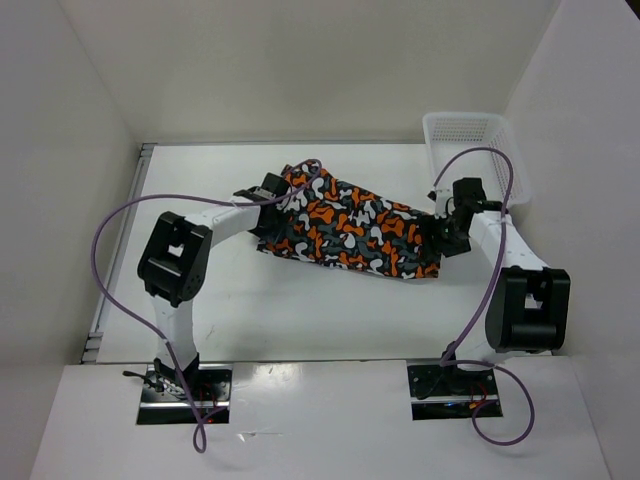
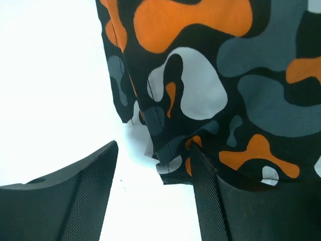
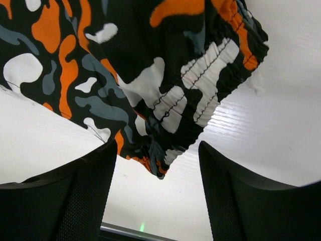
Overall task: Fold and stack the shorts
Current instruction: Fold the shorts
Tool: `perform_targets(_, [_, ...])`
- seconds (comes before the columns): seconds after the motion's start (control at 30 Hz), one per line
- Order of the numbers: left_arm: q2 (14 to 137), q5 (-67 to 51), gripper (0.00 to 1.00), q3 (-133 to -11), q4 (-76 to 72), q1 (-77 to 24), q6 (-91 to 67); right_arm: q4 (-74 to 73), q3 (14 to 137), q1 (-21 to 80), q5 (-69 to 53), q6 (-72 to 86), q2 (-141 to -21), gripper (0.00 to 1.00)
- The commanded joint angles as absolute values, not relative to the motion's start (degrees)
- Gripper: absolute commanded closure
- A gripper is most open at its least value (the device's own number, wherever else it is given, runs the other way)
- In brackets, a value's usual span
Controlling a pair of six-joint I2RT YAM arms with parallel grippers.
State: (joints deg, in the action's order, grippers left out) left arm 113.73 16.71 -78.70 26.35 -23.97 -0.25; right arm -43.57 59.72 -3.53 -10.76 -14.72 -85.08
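Observation:
The camouflage-print shorts [image 1: 350, 228] lie folded into a slanted band across the middle of the table. At their left end is my left gripper [image 1: 268, 196]. In the left wrist view it [image 2: 153, 145] stands open, with a hem corner of the shorts [image 2: 200, 85] reaching just between the fingertips and lying against the right finger [image 2: 203, 191]. My right gripper [image 1: 446, 232] is at the shorts' right end. Seen from the right wrist it [image 3: 158, 145] is open, and the elastic waistband corner of the shorts [image 3: 150, 75] sits loose between the tips, touching neither pad.
A white mesh basket [image 1: 470, 150] stands at the back right, just behind the right arm. White walls enclose the table on the left, back and right. Purple cables loop over both arms.

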Motion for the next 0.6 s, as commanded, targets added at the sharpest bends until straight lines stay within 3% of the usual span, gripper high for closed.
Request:
perform_targets(0.0, [114.2,17.0,0.33,-75.3,25.9,-22.9,0.0,-40.3,58.5,-3.8,-9.2,-13.1,-84.4,0.29])
perform_targets(0.13, [114.7,12.4,0.33,-77.1,27.4,-20.0,0.0,-40.3,58.5,-3.8,-7.7,-12.6,-85.5,0.24])
perform_targets(0.4, [107.1,-5.9,0.33,-83.3,34.2,-15.5,0.0,-38.9,58.5,-0.7,-5.6,-14.2,-89.2,0.24])
perform_targets(0.57, [108.6,-10.1,0.28,-85.1,35.1,-14.2,0.0,-38.9,58.5,1.6,-5.1,-15.3,-90.4,0.24])
